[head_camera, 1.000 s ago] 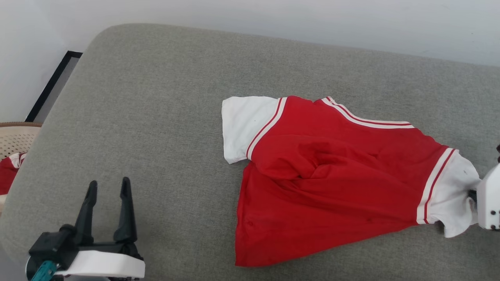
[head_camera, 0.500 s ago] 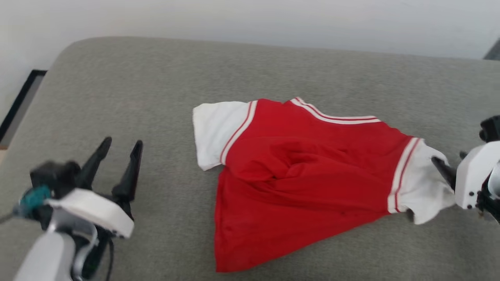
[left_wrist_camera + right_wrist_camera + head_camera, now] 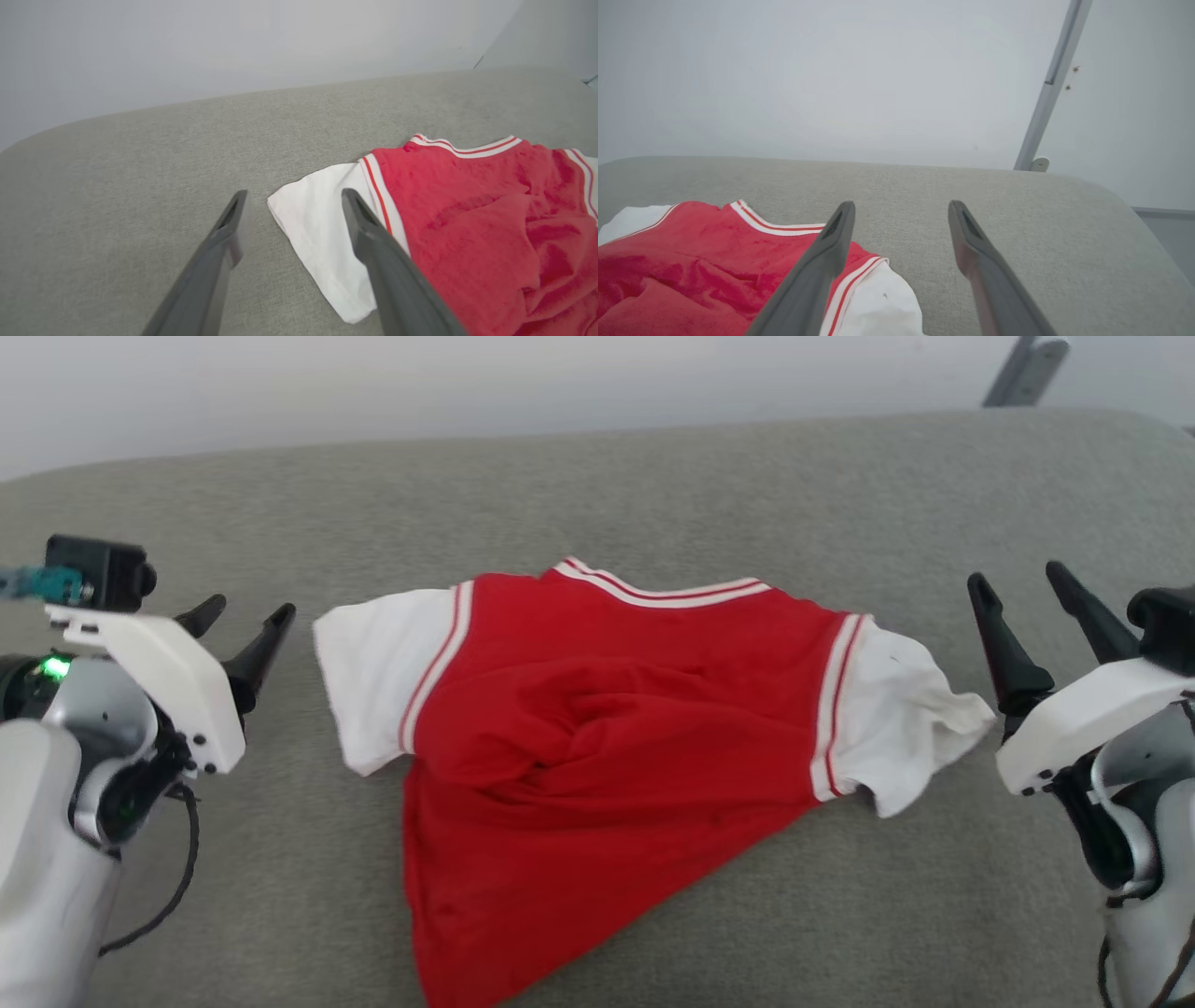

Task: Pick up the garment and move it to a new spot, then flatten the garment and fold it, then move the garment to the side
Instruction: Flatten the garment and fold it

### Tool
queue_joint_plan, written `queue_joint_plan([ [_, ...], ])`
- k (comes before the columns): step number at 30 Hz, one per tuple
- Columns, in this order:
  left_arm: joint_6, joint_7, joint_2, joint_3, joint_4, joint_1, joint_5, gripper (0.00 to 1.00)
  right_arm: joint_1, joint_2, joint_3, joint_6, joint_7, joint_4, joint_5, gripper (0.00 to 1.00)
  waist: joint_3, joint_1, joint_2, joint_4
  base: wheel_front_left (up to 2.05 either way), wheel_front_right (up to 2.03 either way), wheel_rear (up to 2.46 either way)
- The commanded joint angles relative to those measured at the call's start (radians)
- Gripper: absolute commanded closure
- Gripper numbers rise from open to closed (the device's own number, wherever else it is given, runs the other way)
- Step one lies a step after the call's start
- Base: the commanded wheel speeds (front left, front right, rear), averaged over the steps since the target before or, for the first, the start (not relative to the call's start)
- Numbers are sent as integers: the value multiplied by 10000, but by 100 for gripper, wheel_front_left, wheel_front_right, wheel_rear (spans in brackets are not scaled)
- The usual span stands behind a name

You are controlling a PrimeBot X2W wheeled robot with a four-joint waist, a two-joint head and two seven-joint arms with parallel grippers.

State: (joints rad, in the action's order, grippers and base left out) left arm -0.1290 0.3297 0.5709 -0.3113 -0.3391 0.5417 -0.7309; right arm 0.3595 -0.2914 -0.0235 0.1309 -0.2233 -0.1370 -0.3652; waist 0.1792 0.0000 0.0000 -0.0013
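Observation:
The garment, a red jersey with white sleeves and striped trim, lies rumpled on the grey cushioned surface, its plain red side up. My left gripper hovers open just left of the left sleeve, holding nothing. In the left wrist view the garment lies to the right of my open left gripper. My right gripper stands open to the right of the right sleeve, apart from it. The right wrist view has the garment at lower left, beside my open right gripper.
The grey cushion rounds off at its far right corner. A pale wall runs behind it, with a grey metal pole leaning at the right. Bare cushion lies on all sides of the garment.
The head camera swung right, so the whole picture shifted. My right gripper let go of the right sleeve and drew back, open. My left arm moved toward the left sleeve.

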Motion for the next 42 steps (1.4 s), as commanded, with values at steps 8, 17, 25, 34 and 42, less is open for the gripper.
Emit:
queue_joint_plan([
  [8,-9,1939,117,-1072,-2453,1966,-152,0,-535,1498,394,-1,1520,1167,1094,0,814,0,0,-1047,0,0,0],
  [17,246,3574,158,-1435,-4729,3391,-49,0,-809,2049,50,-1,1311,1716,923,0,1603,0,0,-1784,0,0,0],
  [25,780,4785,-647,-1485,-6118,3764,-465,0,-809,1933,-283,-1,599,2010,588,0,1999,0,0,-2047,0,0,0],
  [34,1001,6390,-2076,-1646,-6434,3938,-1071,0,-568,1538,-215,-1,-960,1639,169,0,2206,0,0,-1910,0,0,0],
  [42,475,6364,-1857,-1931,-6103,4415,-884,100,555,1014,-88,-1,-3308,425,83,0,2493,0,0,-1639,0,0,0],
])
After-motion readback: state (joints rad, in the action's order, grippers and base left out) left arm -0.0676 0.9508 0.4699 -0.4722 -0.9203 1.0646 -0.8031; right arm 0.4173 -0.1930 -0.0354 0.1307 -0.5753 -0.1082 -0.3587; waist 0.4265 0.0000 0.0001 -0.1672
